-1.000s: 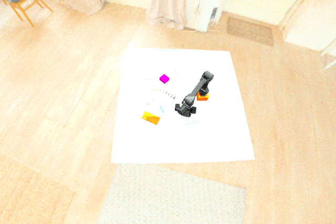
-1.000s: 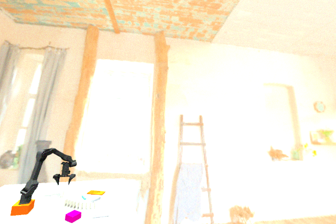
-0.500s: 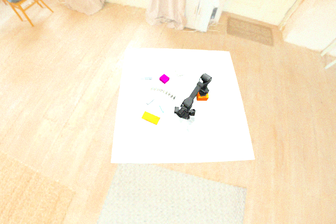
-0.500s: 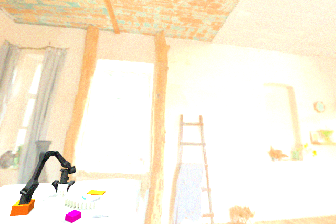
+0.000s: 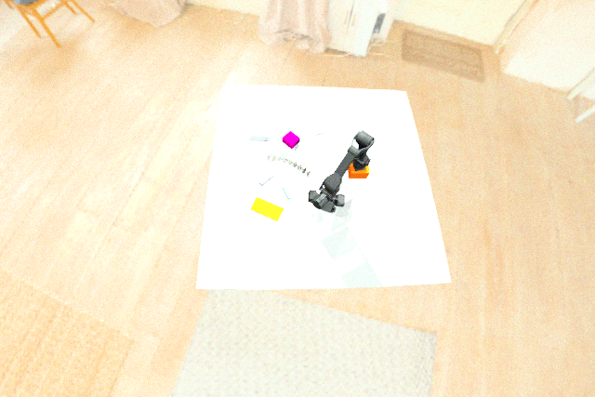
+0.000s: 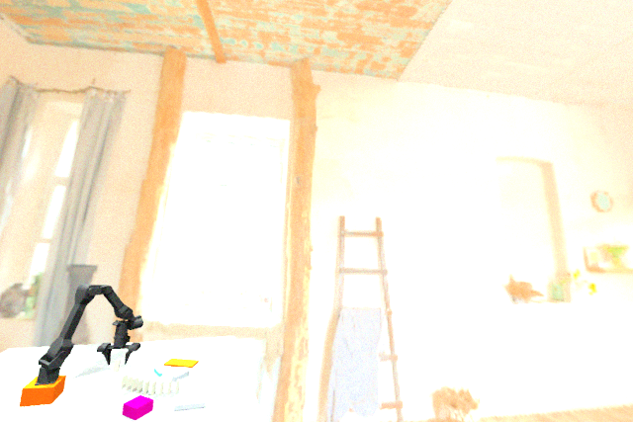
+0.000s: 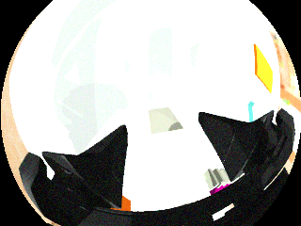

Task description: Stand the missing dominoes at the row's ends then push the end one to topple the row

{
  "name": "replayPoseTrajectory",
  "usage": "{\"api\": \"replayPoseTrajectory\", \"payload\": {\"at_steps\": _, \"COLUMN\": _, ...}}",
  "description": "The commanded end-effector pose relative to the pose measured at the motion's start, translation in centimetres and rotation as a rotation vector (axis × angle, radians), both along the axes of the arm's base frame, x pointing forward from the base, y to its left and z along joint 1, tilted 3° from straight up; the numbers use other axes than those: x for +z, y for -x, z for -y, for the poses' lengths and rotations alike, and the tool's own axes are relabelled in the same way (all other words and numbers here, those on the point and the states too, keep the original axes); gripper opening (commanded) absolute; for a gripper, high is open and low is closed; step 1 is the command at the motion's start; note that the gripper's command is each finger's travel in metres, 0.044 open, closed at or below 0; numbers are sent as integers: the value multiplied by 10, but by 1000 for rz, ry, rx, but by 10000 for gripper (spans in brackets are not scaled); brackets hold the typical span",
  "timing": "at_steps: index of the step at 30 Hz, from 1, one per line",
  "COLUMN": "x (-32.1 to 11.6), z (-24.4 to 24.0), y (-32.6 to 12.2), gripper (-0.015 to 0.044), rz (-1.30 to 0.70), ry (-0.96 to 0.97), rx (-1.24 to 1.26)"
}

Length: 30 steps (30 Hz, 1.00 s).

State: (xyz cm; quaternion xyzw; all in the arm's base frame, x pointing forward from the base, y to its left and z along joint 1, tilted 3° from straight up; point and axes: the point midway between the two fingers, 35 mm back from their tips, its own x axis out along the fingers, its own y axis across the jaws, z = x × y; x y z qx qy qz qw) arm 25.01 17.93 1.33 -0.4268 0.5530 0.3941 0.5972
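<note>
A curved row of pale standing dominoes [image 5: 289, 162] [image 6: 150, 385] is on the white table; part of it shows in the wrist view [image 7: 216, 178], beside and beyond one finger. My gripper [image 5: 326, 202] [image 6: 118, 363] points down, off the row's end nearer the arm. Its fingers are apart and touch nothing that I can see. A single pale domino [image 7: 161, 120] shows between and below the fingertips in the wrist view, with bare table on both sides of it. Whether it stands or lies is unclear. In the top view the arm hides it.
A magenta block [image 5: 290, 139] [image 6: 137, 407] is close behind the row. A yellow slab [image 5: 267, 208] [image 6: 181, 363] [image 7: 264, 70], a cyan bar [image 5: 286, 191] [image 7: 250, 111] and a grey bar [image 5: 266, 180] lie on the other side. Another pale bar [image 5: 259, 138] [image 6: 189, 407] lies beyond the row's far end.
</note>
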Motion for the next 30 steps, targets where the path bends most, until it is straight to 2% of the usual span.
{"api": "replayPoseTrajectory", "payload": {"at_steps": 1, "x": -3, "z": 0, "y": 1, "gripper": 282, "rz": -7, "ry": 1, "rx": 3}}
{"api": "replayPoseTrajectory", "payload": {"at_steps": 8, "x": -3, "z": 0, "y": 1, "gripper": 107, "rz": -7, "ry": 1, "rx": 3}}
{"api": "replayPoseTrajectory", "payload": {"at_steps": 18, "x": 0, "z": 0, "y": 1, "gripper": 107, "rz": -7, "ry": 1, "rx": 3}}
{"api": "replayPoseTrajectory", "payload": {"at_steps": 20, "x": 20, "z": -3, "y": -1, "gripper": 107, "rz": -6, "ry": 1, "rx": 3}}
{"api": "replayPoseTrajectory", "payload": {"at_steps": 26, "x": 121, "z": -2, "y": 7, "gripper": 107, "rz": -5, "ry": 2, "rx": 0}}
{"api": "replayPoseTrajectory", "payload": {"at_steps": 30, "x": 132, "z": 0, "y": 10, "gripper": 107, "rz": -5, "ry": 2, "rx": 0}}
